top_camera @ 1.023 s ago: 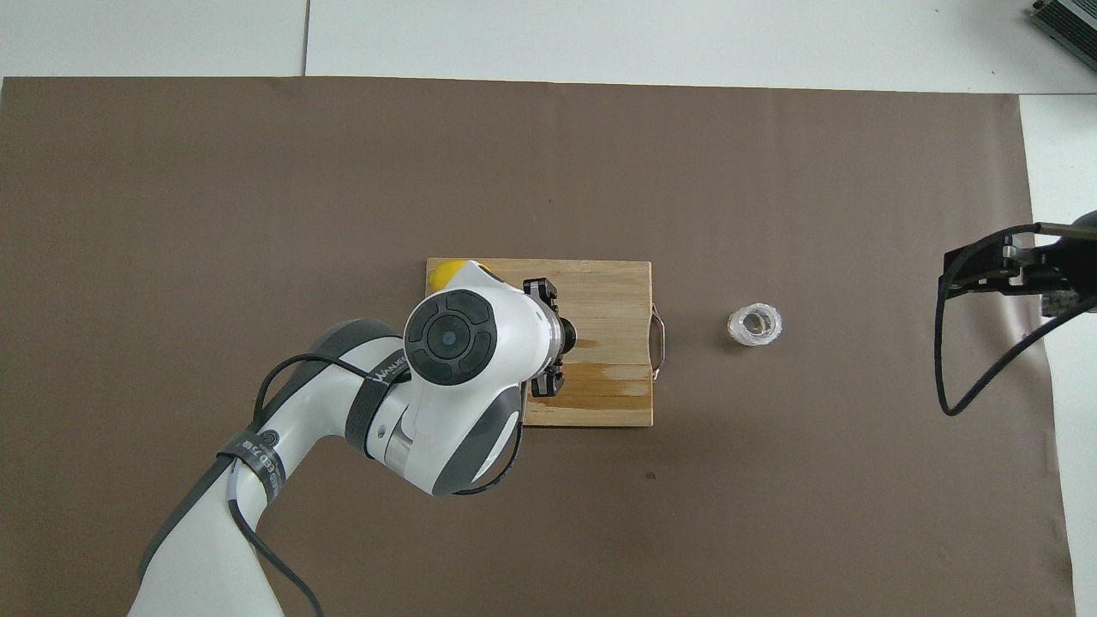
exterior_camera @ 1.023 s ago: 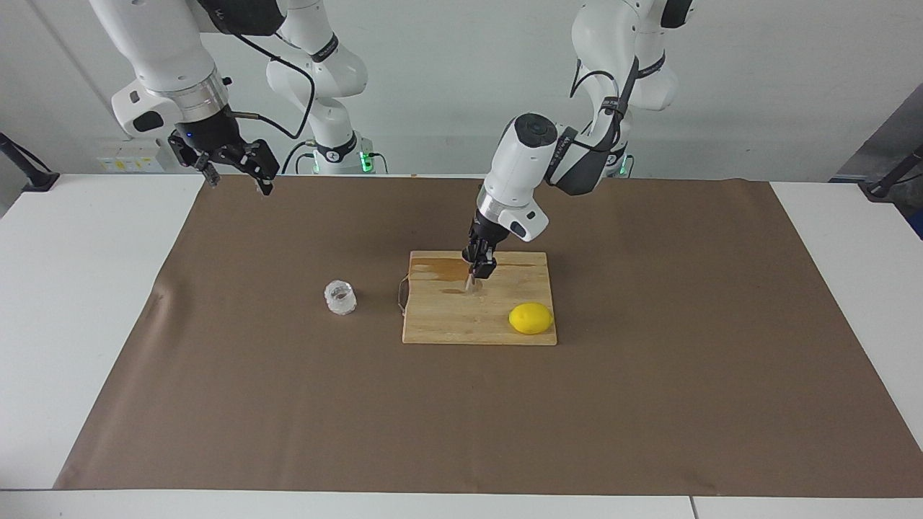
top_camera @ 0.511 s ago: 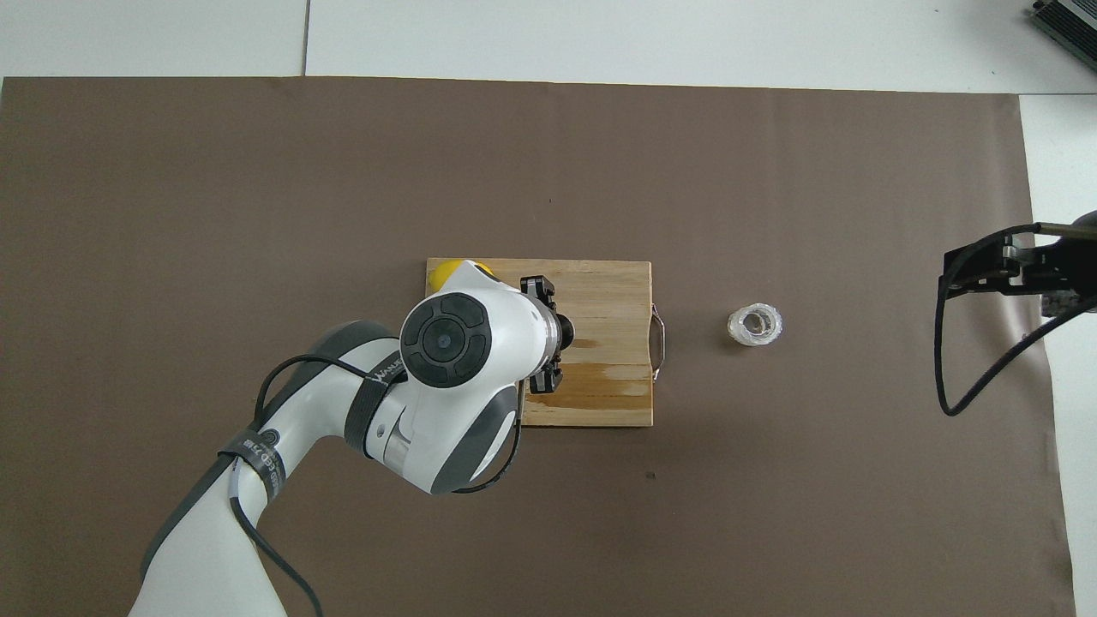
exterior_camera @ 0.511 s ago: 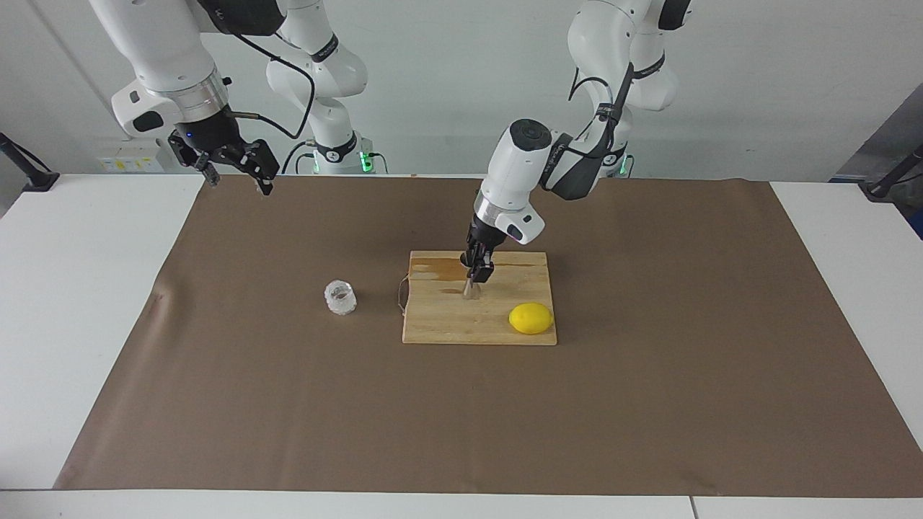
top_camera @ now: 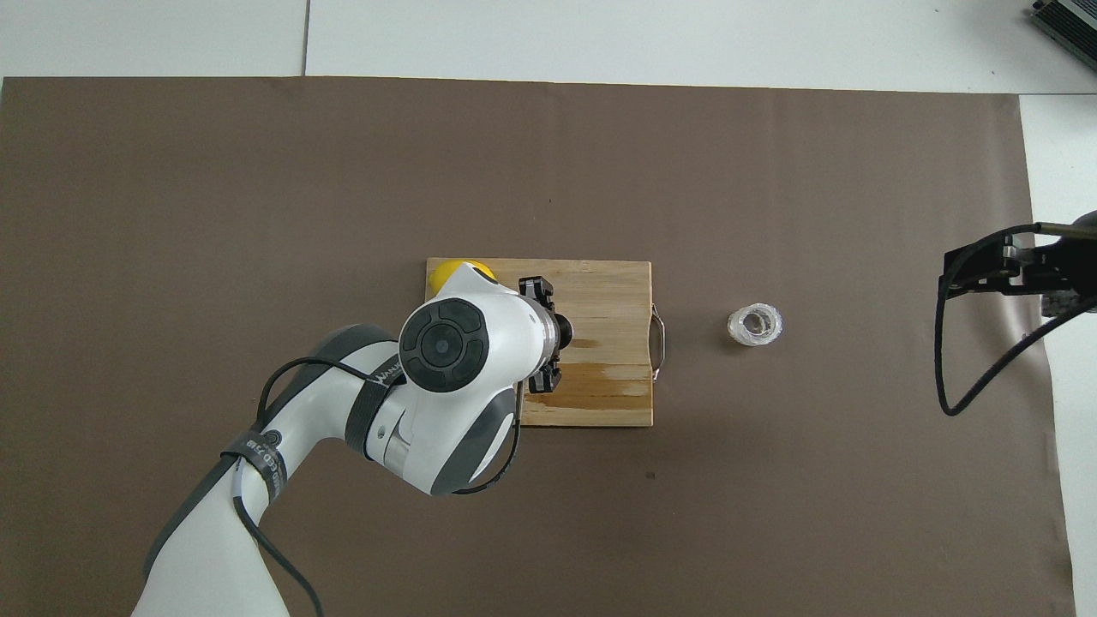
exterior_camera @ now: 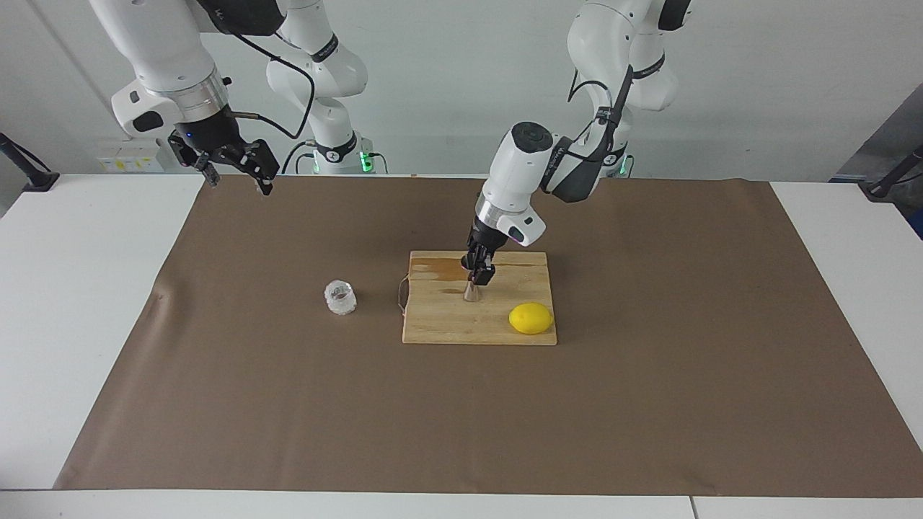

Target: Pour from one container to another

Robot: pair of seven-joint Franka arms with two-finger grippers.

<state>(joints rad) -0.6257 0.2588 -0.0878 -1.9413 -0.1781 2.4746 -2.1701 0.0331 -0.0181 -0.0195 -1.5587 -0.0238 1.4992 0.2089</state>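
Left hand (top_camera: 542, 336) over wooden board (top_camera: 613, 343); glass cup (top_camera: 754, 325) beside board.

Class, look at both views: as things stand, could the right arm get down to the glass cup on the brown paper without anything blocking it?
Probably yes. The glass cup stands alone on the brown paper, toward the right arm's end, apart from the cutting board. The right gripper hangs raised with nothing between them; the left gripper is over the board.

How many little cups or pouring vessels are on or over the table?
2. A clear glass cup stands on the brown paper, toward the right arm's end. A small metal jigger is held in the left gripper, over the wooden board.
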